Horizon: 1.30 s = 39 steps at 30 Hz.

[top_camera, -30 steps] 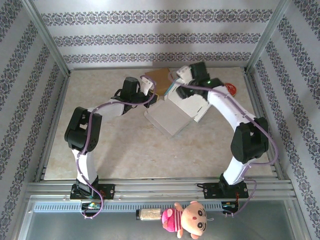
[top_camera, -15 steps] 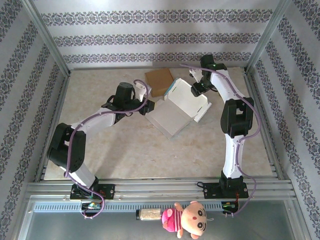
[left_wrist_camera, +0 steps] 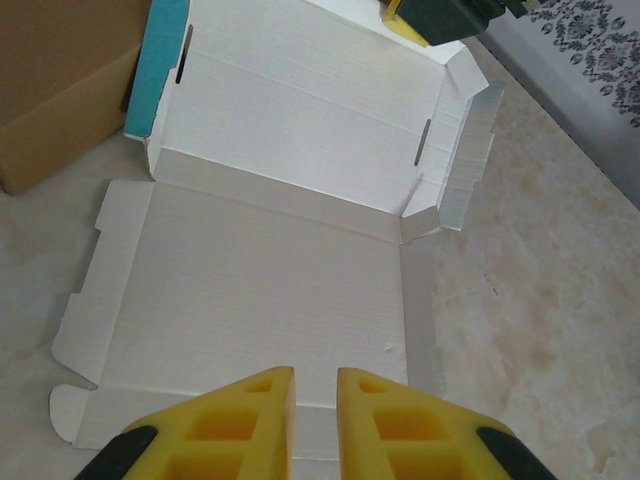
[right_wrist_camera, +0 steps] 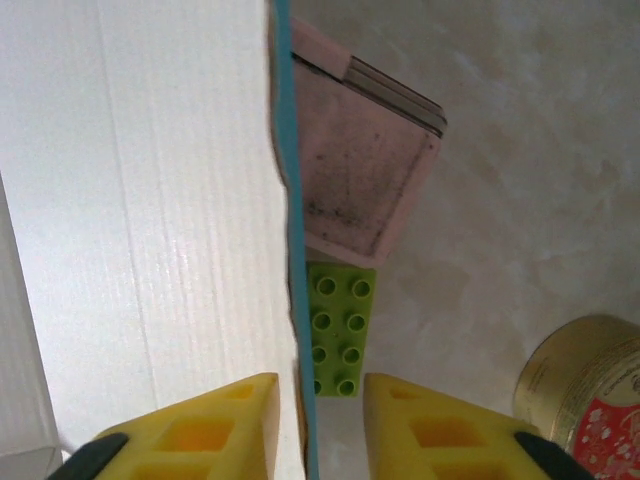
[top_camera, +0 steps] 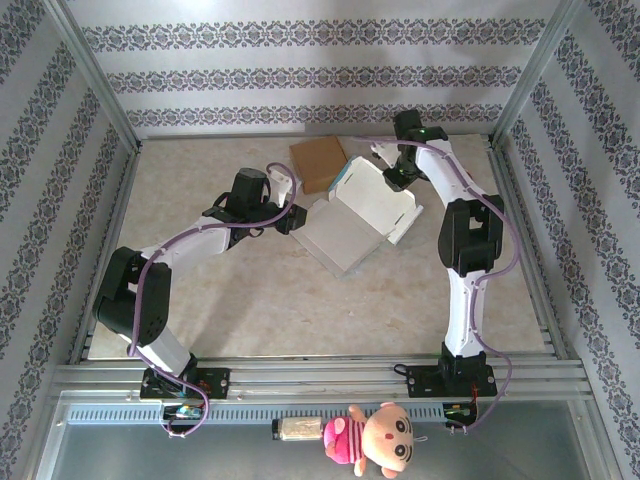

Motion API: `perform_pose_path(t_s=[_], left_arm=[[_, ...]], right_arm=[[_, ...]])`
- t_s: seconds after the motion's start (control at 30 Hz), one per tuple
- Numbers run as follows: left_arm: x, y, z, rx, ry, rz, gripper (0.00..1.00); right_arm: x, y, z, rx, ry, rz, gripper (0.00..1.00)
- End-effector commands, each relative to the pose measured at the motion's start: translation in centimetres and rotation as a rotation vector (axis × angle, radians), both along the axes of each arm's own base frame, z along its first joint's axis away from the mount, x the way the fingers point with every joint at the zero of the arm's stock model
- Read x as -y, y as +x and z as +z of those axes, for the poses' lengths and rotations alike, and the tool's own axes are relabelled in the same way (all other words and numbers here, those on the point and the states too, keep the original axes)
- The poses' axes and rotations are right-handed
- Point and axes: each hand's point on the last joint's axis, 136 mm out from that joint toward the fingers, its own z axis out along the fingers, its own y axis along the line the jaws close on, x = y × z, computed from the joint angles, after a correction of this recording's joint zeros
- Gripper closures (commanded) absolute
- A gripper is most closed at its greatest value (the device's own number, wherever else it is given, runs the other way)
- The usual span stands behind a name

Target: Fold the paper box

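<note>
Two arms reach across the bench [top_camera: 250,300] to a paper box [top_camera: 350,215] that lies opened out toward the far side, its white inner face up. A strip of its teal outer face shows along one side wall.

The left hand [left_wrist_camera: 315,420] sits over the near edge of the box's flat front panel. Its yellow fingers stand a narrow slit apart. White card shows through the slit and nothing is caught between them.

The right hand [right_wrist_camera: 320,430] is at the box's far edge, with its fingers astride the rim of the back panel. The thin teal-and-white card runs up between them, close to the finger on the white side, with clear space before the other finger. That hand is partly open and not clamped on the card.

A plain brown carton [top_camera: 318,162] stands just beside the box's far-left corner.

In the right wrist view, a worn pink block [right_wrist_camera: 365,170] lies beyond the card's edge, with a green studded brick [right_wrist_camera: 335,335] just beside it. A gold tin [right_wrist_camera: 585,385] sits apart from both. It has a red label, but the print is too small to read.

A doll [top_camera: 380,438] in a pink striped top lies on the front rail.
</note>
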Motion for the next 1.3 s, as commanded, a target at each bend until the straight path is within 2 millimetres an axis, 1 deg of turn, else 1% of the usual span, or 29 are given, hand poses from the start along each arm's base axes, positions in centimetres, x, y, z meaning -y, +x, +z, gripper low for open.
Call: perform_pose_path(t_s=[0.0, 0.1, 0.17, 0.33, 0.5, 0.63, 0.7, 0.8, 0.93, 1.0, 1.1, 1.13, 1.2, 1.27], left_arm=[[-0.1, -0.3, 0.2, 0.002, 0.024, 0.006, 0.80], [-0.5, -0.1, 0.7, 0.004, 0.028, 0.025, 0.74], [-1.1, 0.3, 1.1, 0.007, 0.027, 0.041, 0.72], [-3.8, 1.8, 1.6, 0.013, 0.084, 0.091, 0.70], [-6.0, 3.1, 1.5, -0.003, 0.111, 0.147, 0.69], [-6.9, 3.8, 1.4, -0.002, 0.108, 0.165, 0.68], [-7.0, 4.2, 1.1, 0.004, 0.123, 0.150, 0.68], [-6.7, 5.3, 0.9, 0.040, 0.134, 0.114, 0.68], [-4.5, 6.5, 1.7, 0.168, 0.095, -0.049, 0.66], [-4.0, 7.4, 1.3, 0.219, 0.116, -0.101, 0.66], [-4.1, 9.2, 0.3, 0.248, 0.146, -0.149, 0.67], [-3.9, 9.5, 0.0, 0.246, 0.140, -0.166, 0.67], [-3.5, 9.8, -0.2, 0.268, 0.129, -0.223, 0.67], [-2.9, 9.5, -0.1, 0.296, 0.107, -0.284, 0.67]], right_arm=[[-0.2, 0.8, -0.2, 0.019, -0.055, 0.037, 0.79], [-0.3, 1.2, 0.9, 0.064, -0.090, 0.066, 0.85], [-0.8, 1.1, 1.5, 0.097, -0.115, 0.113, 0.90], [-2.1, 1.0, 3.8, 0.242, -0.229, 0.227, 0.97], [-3.4, 0.8, 6.5, 0.397, -0.304, 0.296, 0.99], [-4.5, 0.5, 7.8, 0.478, -0.339, 0.343, 1.00], [-5.1, 0.3, 8.2, 0.517, -0.354, 0.369, 1.00], [-6.1, -0.2, 7.9, 0.546, -0.353, 0.407, 1.00], [-7.2, -1.0, 7.3, 0.570, -0.347, 0.464, 1.00], [-7.8, -1.5, 7.3, 0.597, -0.359, 0.498, 1.00], [-8.4, -2.0, 7.5, 0.632, -0.401, 0.529, 1.00], [-8.6, -2.1, 7.7, 0.651, -0.414, 0.535, 1.00], [-8.9, -2.3, 7.8, 0.682, -0.440, 0.548, 1.00], [-9.1, -2.5, 7.9, 0.705, -0.456, 0.547, 1.00]])
